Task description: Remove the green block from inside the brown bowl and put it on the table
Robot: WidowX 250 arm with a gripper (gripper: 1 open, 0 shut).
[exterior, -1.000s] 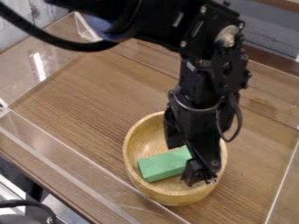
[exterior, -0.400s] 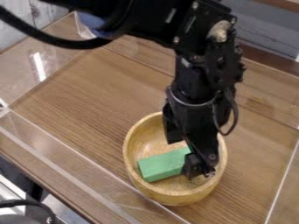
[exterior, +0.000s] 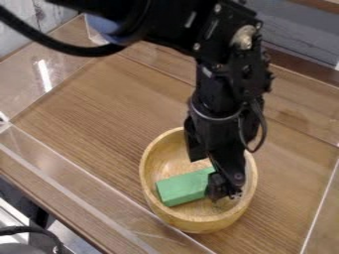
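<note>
The green block (exterior: pixel 184 188) lies flat inside the brown bowl (exterior: pixel 159 164), toward its front. My black gripper (exterior: pixel 213 179) points straight down into the bowl, its jaws open around the block's right end. One fingertip (exterior: pixel 227 189) reaches down beside the block near the bowl's floor. The other finger is partly hidden behind the gripper body. The block rests in the bowl and is not lifted. The bowl sits on the wood-grain table (exterior: pixel 106 109) near the front right.
Clear acrylic walls (exterior: pixel 54 164) border the table at the front and left. The dark arm (exterior: pixel 159 25) stretches in from the upper left above the table. Open tabletop lies left of and behind the bowl.
</note>
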